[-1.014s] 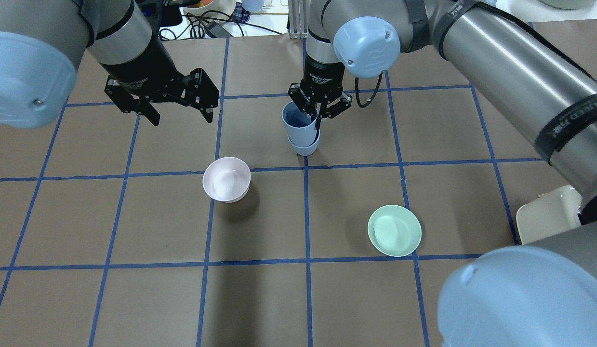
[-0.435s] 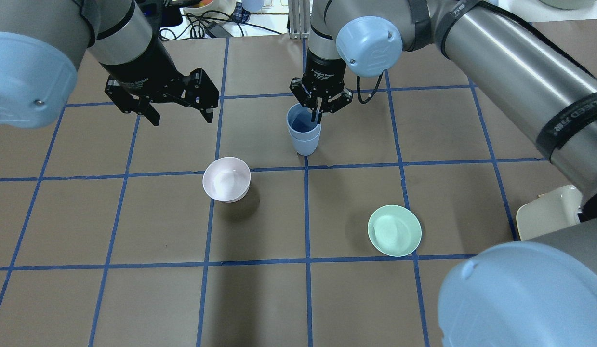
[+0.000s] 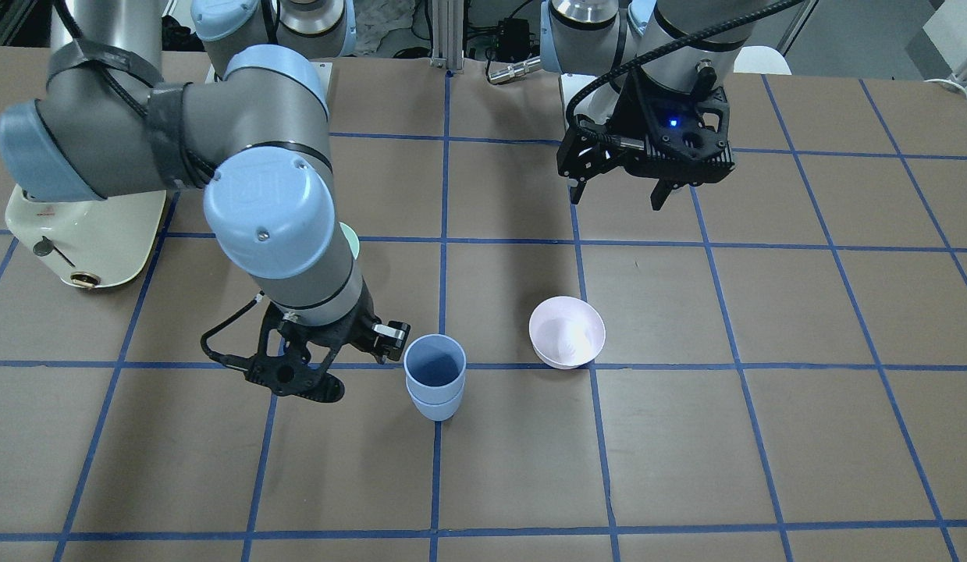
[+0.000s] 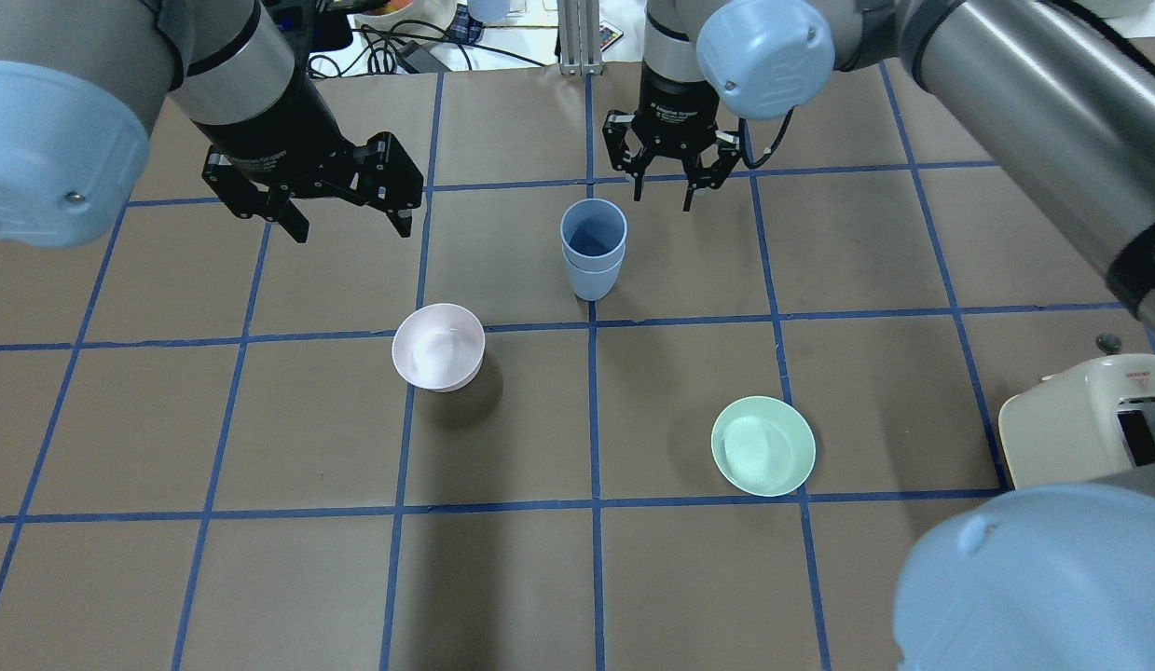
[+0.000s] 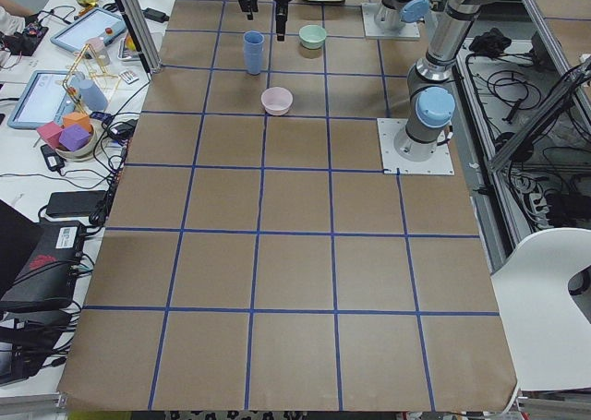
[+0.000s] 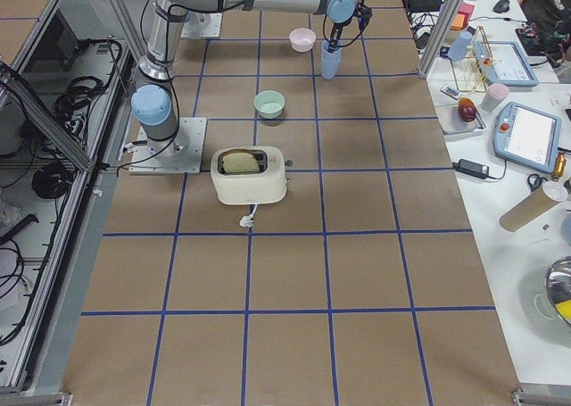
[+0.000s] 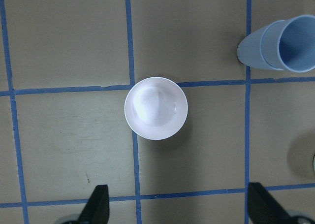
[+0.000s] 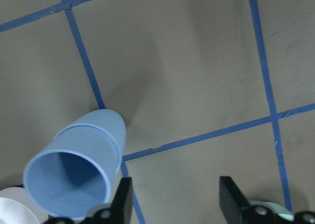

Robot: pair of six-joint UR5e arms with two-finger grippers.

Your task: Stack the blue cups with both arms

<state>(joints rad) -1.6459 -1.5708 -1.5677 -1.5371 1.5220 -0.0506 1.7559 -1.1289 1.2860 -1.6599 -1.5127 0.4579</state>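
The two blue cups (image 4: 593, 252) stand nested upright, one inside the other, on a blue grid line at the table's middle; they also show in the front view (image 3: 435, 376) and both wrist views (image 7: 280, 44) (image 8: 78, 165). My right gripper (image 4: 667, 186) is open and empty, apart from the stack, just beyond it and to its right. In the front view it (image 3: 362, 361) hangs beside the cups. My left gripper (image 4: 344, 219) is open and empty, raised to the left of the stack and above the pink bowl's far side.
A pale pink bowl (image 4: 438, 347) sits left of the cups, directly below the left wrist camera (image 7: 156, 108). A mint-green bowl (image 4: 763, 445) sits nearer on the right. A cream toaster (image 4: 1090, 419) stands at the right edge.
My right gripper let go of the upper cup's rim, opened, and pulled away up and to the right. The tilted stack now stands upright. The left arm has not moved.
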